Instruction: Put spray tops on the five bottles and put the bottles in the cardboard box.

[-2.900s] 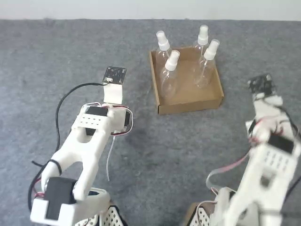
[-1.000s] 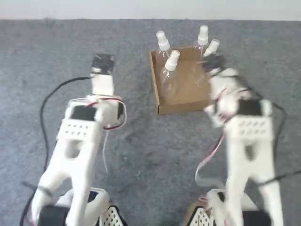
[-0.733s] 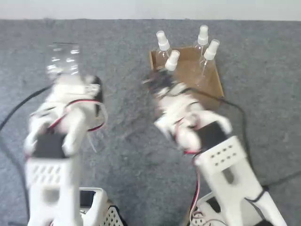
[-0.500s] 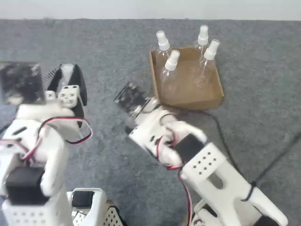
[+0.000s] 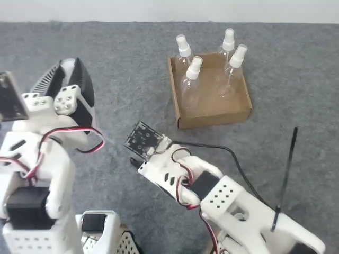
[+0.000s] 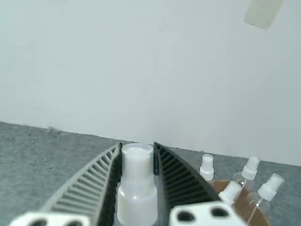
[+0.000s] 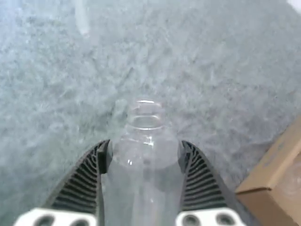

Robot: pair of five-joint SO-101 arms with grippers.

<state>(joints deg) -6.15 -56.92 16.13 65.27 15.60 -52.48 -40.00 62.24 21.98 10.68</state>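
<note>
My left gripper [image 5: 68,62] is raised at the left of the table, pointing about level toward the back wall, and is shut on a white spray top [image 5: 69,67]. In the left wrist view the spray top [image 6: 136,183] stands upright between the ribbed fingers [image 6: 94,188]. My right arm [image 5: 177,174] lies across the middle, in front of the cardboard box [image 5: 212,117]. The right gripper [image 7: 144,143] is shut on a clear bottle [image 7: 143,157] with a bare open neck, low over the carpet. Several capped bottles [image 5: 192,79] stand in the box.
Grey carpet covers the table. The box corner [image 7: 277,188] lies close beside the held bottle. A black cable [image 5: 233,156] trails from the right arm, and a thin black strap [image 5: 286,174] sticks up near it. A pale wall [image 6: 150,70] rises behind the table.
The right arm swept from beside the box across to the carpet in front of its left side. The left arm swung to the left and tipped its gripper up to about level.
</note>
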